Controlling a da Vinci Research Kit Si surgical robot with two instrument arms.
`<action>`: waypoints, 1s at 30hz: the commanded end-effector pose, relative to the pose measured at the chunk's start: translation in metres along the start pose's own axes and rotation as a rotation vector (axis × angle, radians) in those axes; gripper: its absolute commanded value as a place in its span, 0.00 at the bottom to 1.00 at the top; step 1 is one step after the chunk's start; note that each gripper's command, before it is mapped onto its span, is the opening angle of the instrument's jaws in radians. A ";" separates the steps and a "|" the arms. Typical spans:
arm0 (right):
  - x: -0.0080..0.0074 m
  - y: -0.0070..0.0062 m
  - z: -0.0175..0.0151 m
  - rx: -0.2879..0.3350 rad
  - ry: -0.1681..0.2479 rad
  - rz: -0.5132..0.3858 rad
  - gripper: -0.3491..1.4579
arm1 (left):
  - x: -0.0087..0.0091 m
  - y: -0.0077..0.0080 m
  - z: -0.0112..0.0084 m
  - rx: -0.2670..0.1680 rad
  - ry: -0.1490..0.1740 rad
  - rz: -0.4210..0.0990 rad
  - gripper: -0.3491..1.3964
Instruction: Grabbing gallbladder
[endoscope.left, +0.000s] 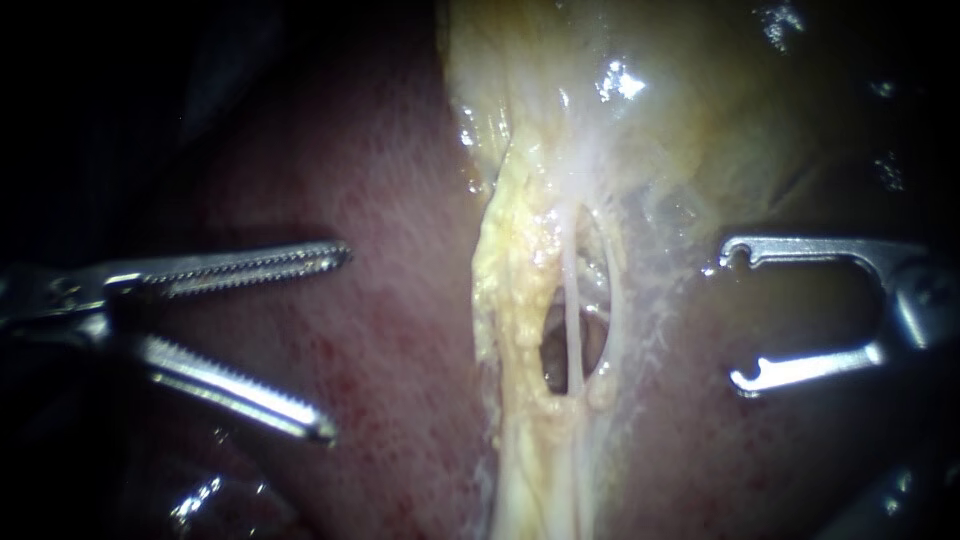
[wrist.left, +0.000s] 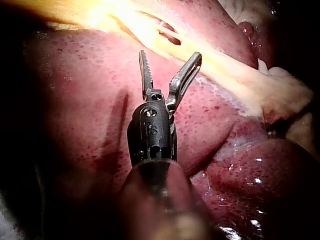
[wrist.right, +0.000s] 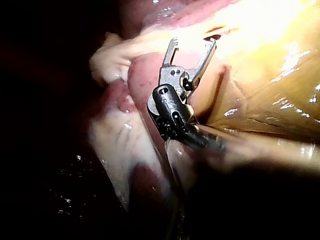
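Gallbladder, pale yellow, lies on the liver, not yet grabbed. My left instrument and right instrument hover either side of its narrow end, jaws wide, holding nothing.

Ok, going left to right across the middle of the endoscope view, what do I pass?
First the left instrument, jaws open → bare red liver → yellow fatty strip → thin pale tube crossing an opening in that strip → right instrument, jaws open.
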 end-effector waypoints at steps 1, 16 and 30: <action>0.0000 0.0000 0.0000 0.000 0.000 0.000 0.52 | -0.0001 0.0000 0.0000 0.000 0.000 -0.001 0.67; 0.0000 0.0000 -0.0001 0.001 0.000 0.005 0.52 | -0.0046 0.0029 0.0023 -0.003 -0.006 -0.023 0.62; -0.0001 0.0000 -0.0002 0.000 0.000 0.005 0.52 | -0.0026 0.0055 0.0067 -0.019 -0.003 -0.016 0.61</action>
